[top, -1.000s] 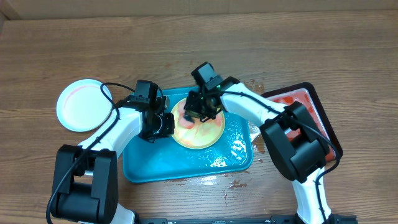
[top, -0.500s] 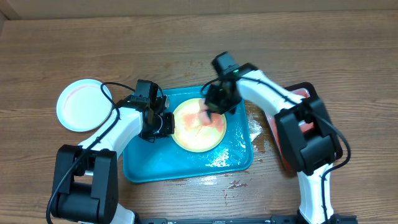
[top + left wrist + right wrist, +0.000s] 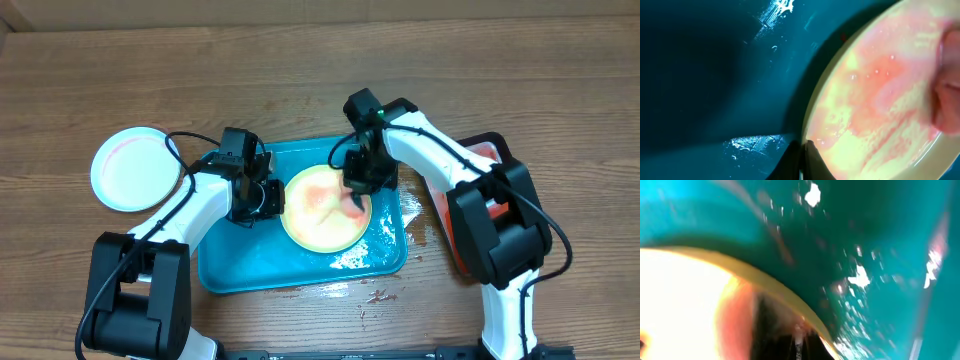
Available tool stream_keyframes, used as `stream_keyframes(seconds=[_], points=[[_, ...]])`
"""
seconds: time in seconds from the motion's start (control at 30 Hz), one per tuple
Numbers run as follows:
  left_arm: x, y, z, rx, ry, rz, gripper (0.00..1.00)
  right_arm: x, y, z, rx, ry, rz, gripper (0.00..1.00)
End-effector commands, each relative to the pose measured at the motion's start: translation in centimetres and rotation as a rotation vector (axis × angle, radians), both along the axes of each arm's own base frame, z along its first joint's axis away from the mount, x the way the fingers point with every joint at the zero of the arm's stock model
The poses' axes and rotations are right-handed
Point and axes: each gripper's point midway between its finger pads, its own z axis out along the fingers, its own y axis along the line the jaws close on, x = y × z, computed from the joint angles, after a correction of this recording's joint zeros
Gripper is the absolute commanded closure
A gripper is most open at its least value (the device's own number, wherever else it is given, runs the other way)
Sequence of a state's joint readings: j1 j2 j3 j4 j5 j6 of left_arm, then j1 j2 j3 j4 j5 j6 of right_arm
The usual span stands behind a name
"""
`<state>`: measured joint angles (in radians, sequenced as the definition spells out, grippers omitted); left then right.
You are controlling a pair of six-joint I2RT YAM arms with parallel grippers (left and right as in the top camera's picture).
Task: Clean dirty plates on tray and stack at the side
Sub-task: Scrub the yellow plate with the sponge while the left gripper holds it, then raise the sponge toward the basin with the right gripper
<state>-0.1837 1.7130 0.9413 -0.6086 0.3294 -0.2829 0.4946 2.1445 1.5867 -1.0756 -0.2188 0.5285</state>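
We see the left claw (image 3: 268, 198) with its jaws closed together. Its tips are at the left rim of the yellow plate (image 3: 320, 222), but we cannot tell if they really pinch the rim. The right claw (image 3: 358, 190) is also closed and points down on the plate's upper right part. Something dark is under its tips in the right wrist view, too blurred to name. The plate lies between the two claws, inside the tray (image 3: 230, 265), and it has a pink smear over its middle. The tray floor beside the right claw is wet and shiny. A second plate (image 3: 130, 170), pale with a faint pink tint, lies on the table (image 3: 300, 80), well apart from the left claw on its outer side.
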Motion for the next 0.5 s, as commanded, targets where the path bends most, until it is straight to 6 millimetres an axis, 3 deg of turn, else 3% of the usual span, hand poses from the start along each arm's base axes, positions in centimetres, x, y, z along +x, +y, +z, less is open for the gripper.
stream_keyframes(seconds=[0.0, 0.33, 0.47], points=[[0.1, 1.6, -0.5, 0.065, 0.009, 0.057, 0.96, 0.3, -0.6, 4.2, -0.039, -0.138, 0.131, 0.96], [0.1, 1.5, -0.4, 0.063, 0.013, 0.071, 0.96, 0.0, -0.3, 12.2, 0.041, -0.306, 0.155, 0.96], [0.3, 1.5, -0.1, 0.06, 0.006, 0.078, 0.96, -0.3, -1.5, 15.1, 0.034, -0.37, 0.125, 0.96]])
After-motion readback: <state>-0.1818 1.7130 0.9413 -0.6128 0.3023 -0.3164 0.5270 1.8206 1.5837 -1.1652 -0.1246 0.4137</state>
